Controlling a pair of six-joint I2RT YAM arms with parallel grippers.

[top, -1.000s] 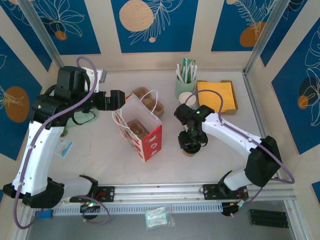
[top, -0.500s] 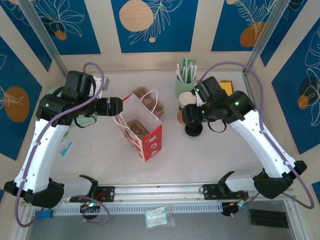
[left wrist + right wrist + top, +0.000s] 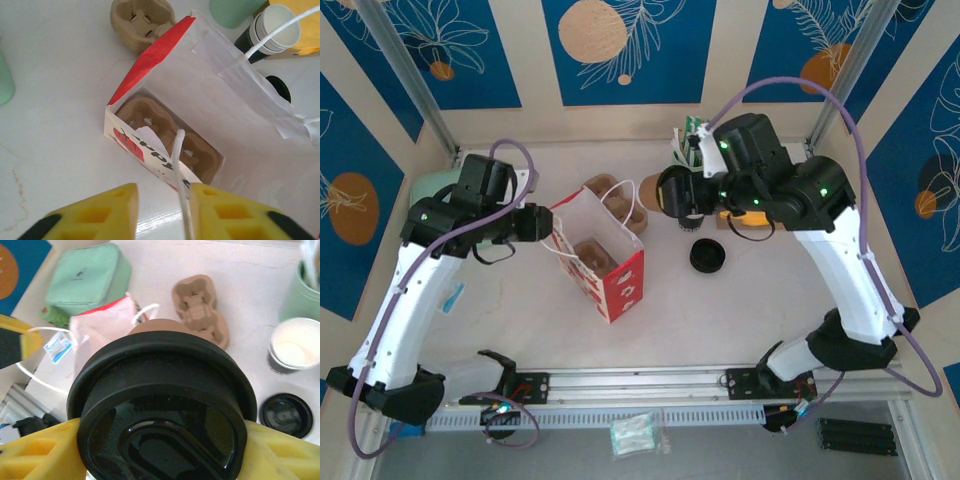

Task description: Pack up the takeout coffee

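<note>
The takeout coffee [image 3: 160, 405], a brownish paper cup with a black lid, hangs in the air with my right gripper [image 3: 160, 452] shut on it, yellow fingers [image 3: 35, 452] pressed on both sides of the lid. From above, the cup [image 3: 672, 192] is just right of the open red-and-white bag [image 3: 605, 255]. My left gripper [image 3: 162, 210] is at the bag's left side [image 3: 542, 224]. Its jaws stand apart, and the bag's white cord handle [image 3: 179, 165] runs between them, close to the right finger. A cardboard carrier [image 3: 165, 125] lies inside the bag.
A loose black lid [image 3: 707, 256] lies on the table right of the bag. Behind the bag are a second cardboard carrier [image 3: 620, 200], a lidless white cup [image 3: 295, 347], a green holder [image 3: 690, 160] and a yellow box [image 3: 765, 190]. A mint pouch [image 3: 92, 275] sits at the far left.
My right arm has lifted the coffee off the table and swung it back and left toward the bag. The left gripper has moved down to the bag's handle and its jaws have narrowed.
</note>
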